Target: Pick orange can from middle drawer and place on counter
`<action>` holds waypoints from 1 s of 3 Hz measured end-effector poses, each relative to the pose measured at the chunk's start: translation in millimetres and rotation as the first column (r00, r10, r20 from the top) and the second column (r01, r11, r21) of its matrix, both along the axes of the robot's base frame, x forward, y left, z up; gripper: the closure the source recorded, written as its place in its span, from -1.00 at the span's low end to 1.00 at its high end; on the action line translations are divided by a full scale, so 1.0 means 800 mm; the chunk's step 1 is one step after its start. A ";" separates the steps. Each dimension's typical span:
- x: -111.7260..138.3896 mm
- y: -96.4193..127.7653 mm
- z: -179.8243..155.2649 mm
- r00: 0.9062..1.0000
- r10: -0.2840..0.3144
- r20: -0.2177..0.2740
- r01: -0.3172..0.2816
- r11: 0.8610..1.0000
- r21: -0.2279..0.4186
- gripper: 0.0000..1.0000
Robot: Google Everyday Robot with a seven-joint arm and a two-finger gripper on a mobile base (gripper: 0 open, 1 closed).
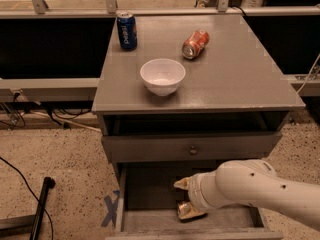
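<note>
We find the orange can [188, 212] lying on the flat bottom of the open middle drawer [150, 219], toward the front edge. It has not been lifted, so by our reading the task is at the grasping step. The lift out of the drawer and the placing are both left to do.

The gripper [184, 198] is down inside the drawer, at the can on its upper right. We cannot tell whether its jaws are open, closed or gripping the can. The white arm [250, 186] runs off to the right of the can and covers that side of the drawer.

Directly above the can is the shut drawer front [150, 148] with its small knob. Higher up is the counter [240, 79], which does not yet carry this can. On it, well apart from the can, are a white bowl [162, 76], a red-orange can [195, 43] on its side and an upright blue can [126, 30].

Only the can's left end shows; the rest is hidden by the gripper. The frame also cuts off the drawer's front edge below the can.
</note>
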State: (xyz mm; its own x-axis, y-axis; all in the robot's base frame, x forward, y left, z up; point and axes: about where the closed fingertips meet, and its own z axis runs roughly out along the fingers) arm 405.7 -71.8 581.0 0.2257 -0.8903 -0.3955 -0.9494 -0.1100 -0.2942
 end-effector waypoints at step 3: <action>0.012 0.002 -0.024 1.000 0.018 -0.011 -0.018 1.000 -0.021 -0.86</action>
